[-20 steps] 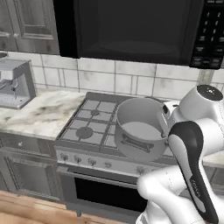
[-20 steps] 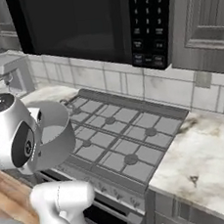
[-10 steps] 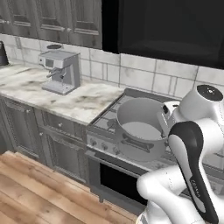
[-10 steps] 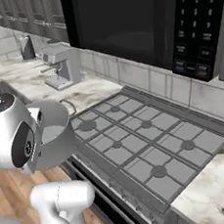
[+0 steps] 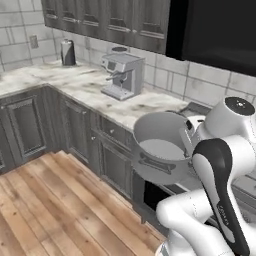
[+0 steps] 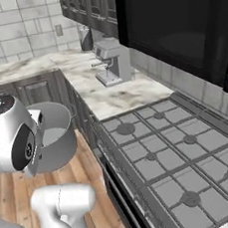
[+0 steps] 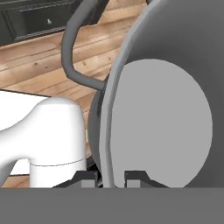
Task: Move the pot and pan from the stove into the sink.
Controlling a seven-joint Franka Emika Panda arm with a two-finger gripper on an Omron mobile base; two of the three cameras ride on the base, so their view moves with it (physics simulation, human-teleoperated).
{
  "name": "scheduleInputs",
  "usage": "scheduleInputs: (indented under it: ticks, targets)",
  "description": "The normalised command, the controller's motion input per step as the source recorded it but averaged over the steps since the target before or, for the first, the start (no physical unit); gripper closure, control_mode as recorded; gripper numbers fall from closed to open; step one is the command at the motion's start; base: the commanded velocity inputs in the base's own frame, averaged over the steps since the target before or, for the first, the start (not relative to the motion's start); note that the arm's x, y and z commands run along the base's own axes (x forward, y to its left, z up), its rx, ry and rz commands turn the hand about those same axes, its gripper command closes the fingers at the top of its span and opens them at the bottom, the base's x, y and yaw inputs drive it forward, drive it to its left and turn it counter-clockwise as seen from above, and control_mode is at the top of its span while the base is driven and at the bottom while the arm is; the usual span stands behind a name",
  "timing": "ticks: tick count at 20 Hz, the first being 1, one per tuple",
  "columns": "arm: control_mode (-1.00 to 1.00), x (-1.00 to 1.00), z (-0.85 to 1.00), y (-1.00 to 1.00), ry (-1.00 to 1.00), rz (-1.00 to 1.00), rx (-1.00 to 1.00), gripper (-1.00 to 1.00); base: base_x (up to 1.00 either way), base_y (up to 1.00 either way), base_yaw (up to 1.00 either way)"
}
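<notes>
Our hand (image 7: 111,177) is clamped on the rim of the grey metal pot (image 5: 159,150), which we judge stiff, weighty and slippery there.

— Where's the pot (image 5: 157,152)?
— Off the stove (image 6: 182,163), up in the air over the wood floor, upright, grey, deep and empty, a loop handle on its side.
— And the stove?
— Its grates are bare.
</notes>
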Motion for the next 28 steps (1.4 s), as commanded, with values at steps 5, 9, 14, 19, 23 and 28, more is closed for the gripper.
scheduleInputs:
  ticks: [5,9,14,19,23,28]
  targets:
    - [1.0,0.0,0.0,0.0,0.0,0.0,0.0,1.0,-0.02,0.0,0.5]
    - [1.0,0.0,0.0,0.0,0.0,0.0,0.0,1.0,-0.02,0.0,0.5]
    - [1.0,0.0,0.0,0.0,0.0,0.0,0.0,1.0,-0.03,0.0,0.5]
    - [1.0,0.0,0.0,0.0,0.0,0.0,0.0,1.0,-0.05,0.0,0.19]
    - [1.0,0.0,0.0,0.0,0.0,0.0,0.0,1.0,0.27,0.0,0.05]
    - [1.0,0.0,0.0,0.0,0.0,0.0,0.0,1.0,0.6,-0.02,0.02]
